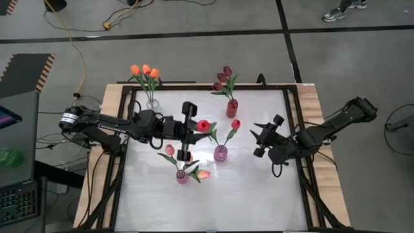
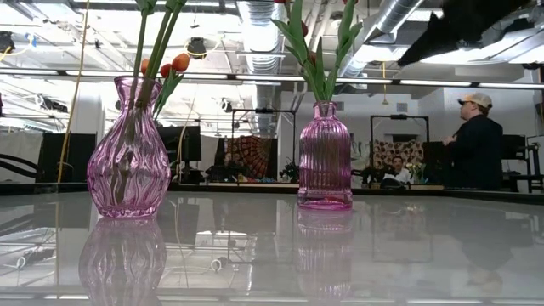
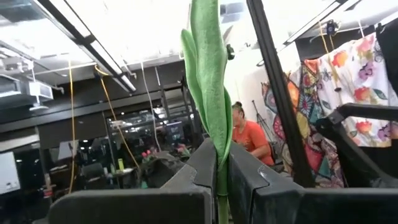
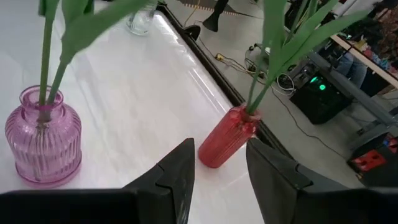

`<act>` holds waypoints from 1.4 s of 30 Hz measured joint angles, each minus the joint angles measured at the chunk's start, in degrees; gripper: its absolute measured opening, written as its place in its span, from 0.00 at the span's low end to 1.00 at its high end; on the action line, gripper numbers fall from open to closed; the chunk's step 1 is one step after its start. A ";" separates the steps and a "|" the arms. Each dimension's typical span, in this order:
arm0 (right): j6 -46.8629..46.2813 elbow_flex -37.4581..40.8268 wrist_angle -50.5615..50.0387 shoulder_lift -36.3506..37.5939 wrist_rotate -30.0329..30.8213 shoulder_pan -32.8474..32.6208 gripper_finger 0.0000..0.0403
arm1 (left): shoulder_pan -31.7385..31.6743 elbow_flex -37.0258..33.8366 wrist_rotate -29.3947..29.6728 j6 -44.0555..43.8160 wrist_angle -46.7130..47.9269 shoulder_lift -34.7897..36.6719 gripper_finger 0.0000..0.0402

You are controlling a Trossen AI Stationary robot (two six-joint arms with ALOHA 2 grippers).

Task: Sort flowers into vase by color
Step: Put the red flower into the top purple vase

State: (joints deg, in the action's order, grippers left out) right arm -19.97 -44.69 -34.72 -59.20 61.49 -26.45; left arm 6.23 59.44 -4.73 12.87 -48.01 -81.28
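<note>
My left gripper [image 1: 193, 133] is over the table's middle, shut on a red tulip whose head [image 1: 204, 125] points up. Its leaf [image 3: 208, 81] rises past the fingers in the left wrist view. My right gripper [image 1: 262, 137] [image 4: 221, 168] hangs open right of centre, touching nothing; the red vase [image 4: 227, 140] shows beyond its fingers. That red vase [image 1: 231, 107] holds maroon tulips. A clear vase [image 1: 152, 101] holds orange tulips. The ribbed pink vase [image 1: 220, 153] [image 2: 325, 157] holds a red tulip. The rounded pink vase [image 1: 182, 176] [image 2: 127, 166] holds pink tulips. My left gripper pinches the red tulip's green stem [image 3: 222, 202] between its two fingers, just below where the leaf begins. The fingers lie across the stem. The flower is lifted clear of the table, its head up above the fingers.
A dark frame [image 1: 294, 110] runs around the white table top. All the vases but the rounded pink one stand in the far half and middle; the near half of the table [image 1: 226, 207] holds only that one. People [image 2: 472, 140] are in the room beyond the table.
</note>
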 joint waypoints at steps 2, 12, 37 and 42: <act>-0.03 1.85 2.58 0.00 -0.07 0.01 0.42 | -1.66 0.00 -2.26 -0.88 -0.11 0.09 0.01; -1.46 6.63 8.27 -0.17 -0.20 0.14 0.42 | -10.76 0.02 -18.85 -9.39 -1.82 -1.55 0.01; -1.62 6.63 8.67 -0.24 -0.22 1.50 0.42 | -10.50 0.02 -28.96 -11.95 -10.90 -11.71 0.01; -1.64 6.61 8.68 -0.24 -0.22 1.50 0.42 | -10.39 0.02 -29.22 -10.36 -10.09 -11.71 0.01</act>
State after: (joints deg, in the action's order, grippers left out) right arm -21.61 -38.09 -26.04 -59.44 61.28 -24.95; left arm -4.15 59.46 -33.95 2.50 -58.10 -92.99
